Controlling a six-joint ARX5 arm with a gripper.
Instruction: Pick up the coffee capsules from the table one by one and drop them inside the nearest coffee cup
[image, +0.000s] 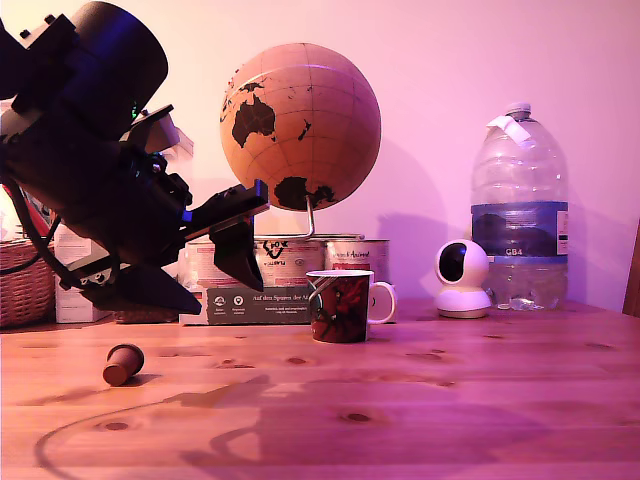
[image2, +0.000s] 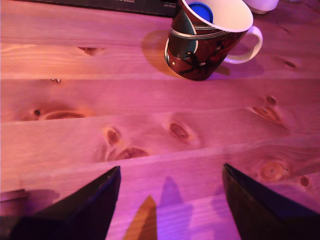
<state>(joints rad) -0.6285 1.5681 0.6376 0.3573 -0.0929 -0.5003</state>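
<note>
Jaws (image2: 170, 172) wide, empty, above the bench (image: 450, 400).
Capsule (image: 123, 363) lies apart from the mug (image: 340, 306) (something blue inside).

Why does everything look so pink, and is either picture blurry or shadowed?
A magenta cast tints both views. In the exterior view the arm is a dark, near-silhouetted mass casting long soft shadows across the table, while the coffee cup and the capsule stay fairly sharp. In the wrist view the open tool throws shadows between its fingers, and the mug is tilted by perspective.
</note>
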